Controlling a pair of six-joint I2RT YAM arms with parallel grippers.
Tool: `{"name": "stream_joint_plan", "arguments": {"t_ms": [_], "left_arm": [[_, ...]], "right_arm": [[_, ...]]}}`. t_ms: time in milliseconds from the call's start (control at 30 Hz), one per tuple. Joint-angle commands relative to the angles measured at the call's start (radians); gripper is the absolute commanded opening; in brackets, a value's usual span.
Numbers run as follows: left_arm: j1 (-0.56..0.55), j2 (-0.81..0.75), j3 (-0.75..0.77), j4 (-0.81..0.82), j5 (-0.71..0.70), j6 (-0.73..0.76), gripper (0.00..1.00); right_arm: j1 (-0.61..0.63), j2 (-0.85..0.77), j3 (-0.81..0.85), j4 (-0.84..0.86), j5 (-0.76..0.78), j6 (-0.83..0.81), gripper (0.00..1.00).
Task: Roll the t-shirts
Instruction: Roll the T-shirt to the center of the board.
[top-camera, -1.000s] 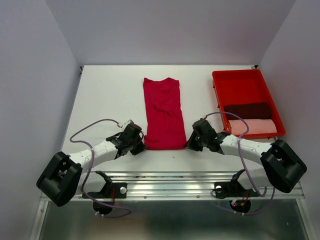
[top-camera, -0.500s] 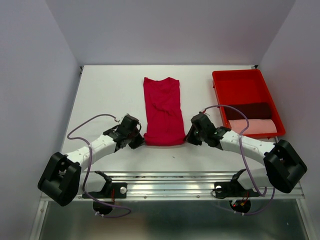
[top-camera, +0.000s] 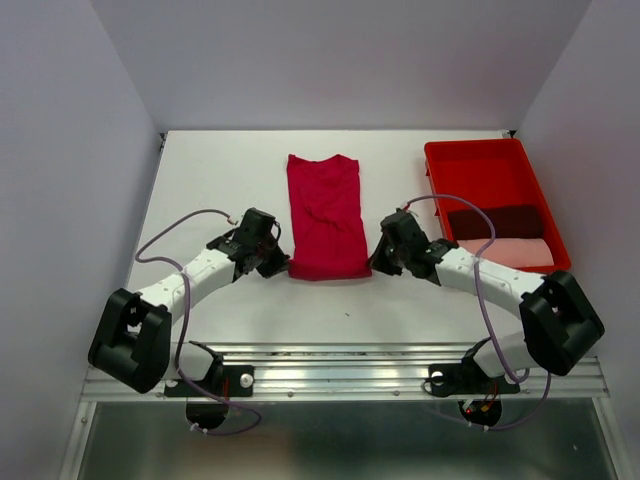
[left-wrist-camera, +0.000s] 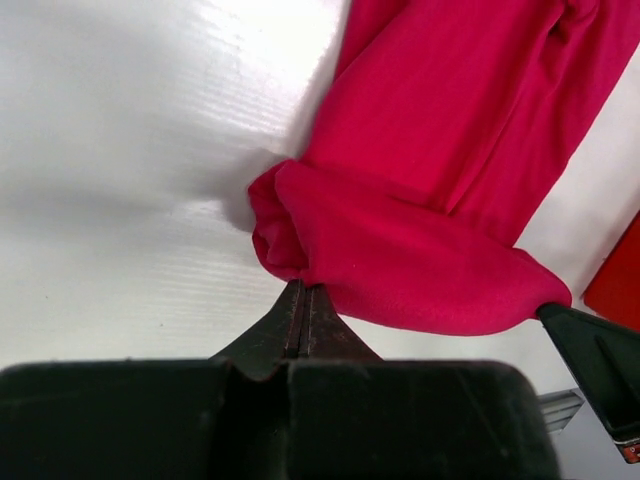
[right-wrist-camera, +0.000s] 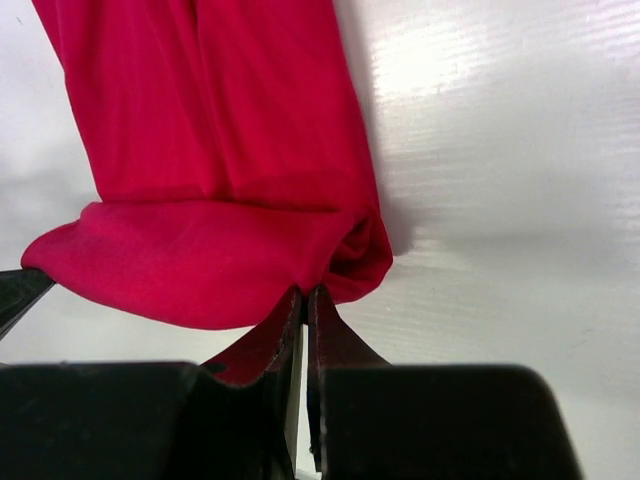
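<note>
Shirt (top-camera: 325, 205): crimson, folded into a long narrow strip, lying flat mid-table and running from far to near; collar end far, near end turned over into a short roll.
Roll (top-camera: 328, 268): one loose turn across the strip's near end, puffy, with an open fold showing at each side; rest of the strip still flat beyond it.
Left gripper (top-camera: 278, 265): at the roll's left end, fingers pressed together, tips pinching the cloth's edge; in its wrist view (left-wrist-camera: 302, 292) tips buried under the roll's lower lip.
Right gripper (top-camera: 378, 262): at the roll's right end, fingers closed to a thin slit, nipping the cloth at the roll's corner; same in its wrist view (right-wrist-camera: 303, 292).
Arms: both reaching inward from the near edge, angled toward each other, one on each side of the strip.
Tray (top-camera: 480, 175): red, at the table's far right, well apart from the crimson strip.
Maroon shirt (top-camera: 495, 220): rolled, lying across the tray's near half.
Pink shirt (top-camera: 510, 252): rolled, just nearer than the maroon one, touching it, against the tray's near wall.
Table (top-camera: 220, 190): white, bare around the strip.
</note>
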Motion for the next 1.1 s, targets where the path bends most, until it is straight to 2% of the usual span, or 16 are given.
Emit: {"name": "stream_joint_plan", "arguments": {"t_ms": [0,467,600,633,700,800,833,867,900,1000,1067], "left_arm": [[0.028,0.034,0.081,-0.018,-0.006,0.05,0.0],[0.097,0.248,0.217,0.025,0.014,0.133,0.0],[0.105,0.31,0.251,0.042,0.02,0.15,0.0],[0.107,0.318,0.256,0.043,0.02,0.156,0.0],[0.107,0.336,0.269,0.046,0.019,0.162,0.0],[0.108,0.333,0.279,0.043,0.009,0.173,0.16],[0.108,0.329,0.283,0.039,0.0,0.177,0.22],[0.108,0.315,0.294,0.025,-0.006,0.188,0.33],[0.108,0.306,0.299,0.019,-0.012,0.193,0.4],[0.107,0.255,0.315,-0.012,-0.046,0.209,0.53],[0.103,0.223,0.315,-0.033,-0.09,0.213,0.54]], "right_arm": [[-0.025,0.018,0.069,0.003,0.027,-0.041,0.01],[-0.091,0.198,0.213,0.01,0.008,-0.118,0.02],[-0.1,0.241,0.252,0.016,0.011,-0.128,0.06],[-0.111,0.259,0.258,0.02,0.013,-0.131,0.11],[-0.121,0.279,0.276,0.024,0.015,-0.135,0.14],[-0.131,0.294,0.295,0.023,0.01,-0.144,0.21],[-0.131,0.282,0.298,0.021,0.011,-0.15,0.33],[-0.131,0.273,0.298,0.021,0.021,-0.156,0.41],[-0.131,0.259,0.296,0.021,0.027,-0.159,0.53],[-0.131,0.204,0.296,-0.003,0.048,-0.182,0.55],[-0.131,0.173,0.284,-0.017,0.039,-0.199,0.55]]}}
